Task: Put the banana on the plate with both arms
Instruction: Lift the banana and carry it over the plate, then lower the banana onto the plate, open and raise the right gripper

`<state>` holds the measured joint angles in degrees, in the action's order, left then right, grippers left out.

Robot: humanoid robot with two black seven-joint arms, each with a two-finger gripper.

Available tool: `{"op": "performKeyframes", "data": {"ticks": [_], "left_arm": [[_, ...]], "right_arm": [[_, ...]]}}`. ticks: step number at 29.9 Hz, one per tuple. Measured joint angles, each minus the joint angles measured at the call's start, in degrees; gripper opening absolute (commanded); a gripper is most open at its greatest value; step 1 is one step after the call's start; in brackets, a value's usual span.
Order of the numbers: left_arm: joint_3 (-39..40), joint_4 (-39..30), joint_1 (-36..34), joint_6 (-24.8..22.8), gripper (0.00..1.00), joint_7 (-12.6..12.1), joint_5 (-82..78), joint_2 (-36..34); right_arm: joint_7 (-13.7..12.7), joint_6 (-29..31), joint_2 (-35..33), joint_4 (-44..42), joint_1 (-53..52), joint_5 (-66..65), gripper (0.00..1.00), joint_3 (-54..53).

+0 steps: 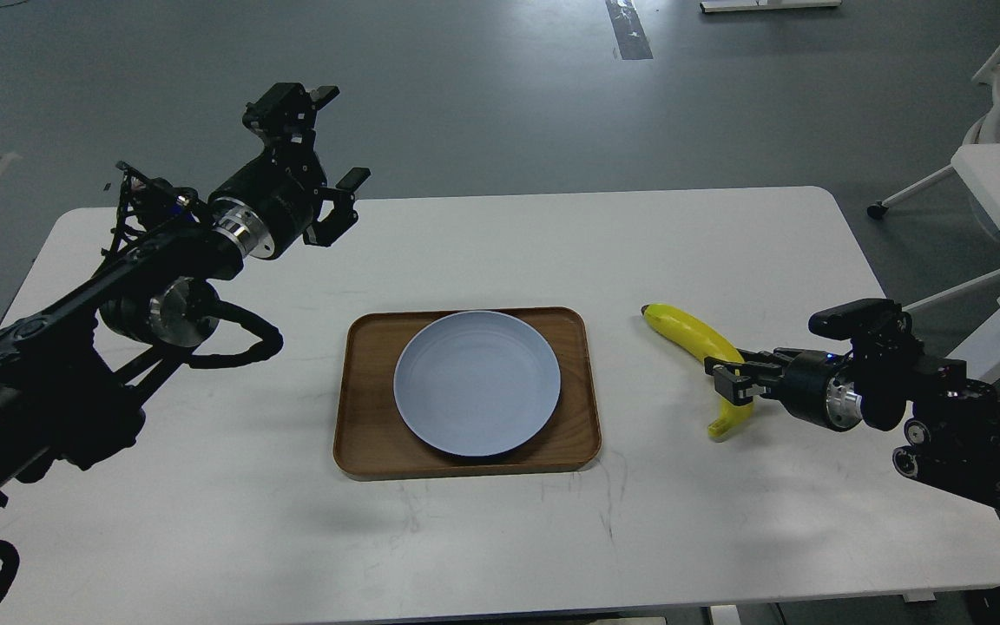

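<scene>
The yellow banana [687,330] is held just above the white table, right of the tray, with its dark tip pointing toward the tray. My right gripper [731,380] reaches in from the right, low over the table. Its fingers are closed around the banana's lower half and hide part of it. The pale blue-grey plate [476,382] sits empty on the brown wooden tray [363,391] at the table's middle. My left gripper [332,148] is raised above the table's far left part, open and empty, well away from the plate and the banana.
The white table [726,538] ends beneath my right arm. A white table and chair legs [999,191] stand beyond the right edge. My left arm's elbow and cables [170,312] hang over the table's left part.
</scene>
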<state>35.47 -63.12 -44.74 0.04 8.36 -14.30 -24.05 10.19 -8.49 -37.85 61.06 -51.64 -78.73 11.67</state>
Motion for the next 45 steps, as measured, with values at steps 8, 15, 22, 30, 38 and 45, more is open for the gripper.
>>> {"op": "performKeyframes", "data": {"ticks": [8,15,22,30,38,45], "left_arm": [[-0.1,0.0,0.0,0.1,0.98,1.1,-1.0,-0.4],[-0.1,0.0,0.0,0.1,0.98,1.6,-1.1,-0.4],[0.1,-1.3,0.0,0.1,0.98,1.6,-1.0,-2.6],[0.4,-1.7,-0.1,0.1,0.98,1.6,-1.0,-4.0],[0.4,-1.7,-0.2,-0.1,0.98,1.6,-1.0,-5.4],[-0.2,-1.7,-0.2,-0.3,0.98,1.1,-0.9,-5.6]], "right_arm": [[0.0,-2.6,0.3,0.4,-6.6,0.7,0.24,-0.7],[2.5,-2.0,4.8,1.1,-13.2,4.4,0.24,-0.6],[3.4,-0.3,15.8,0.1,-18.7,9.3,0.24,5.8],[6.1,-0.2,23.9,-3.8,-18.3,9.9,0.25,12.2],[6.8,-0.2,27.3,-5.4,-14.8,11.3,0.84,12.6],[6.7,-0.8,28.3,-6.3,-14.5,11.9,1.0,11.4]]}}
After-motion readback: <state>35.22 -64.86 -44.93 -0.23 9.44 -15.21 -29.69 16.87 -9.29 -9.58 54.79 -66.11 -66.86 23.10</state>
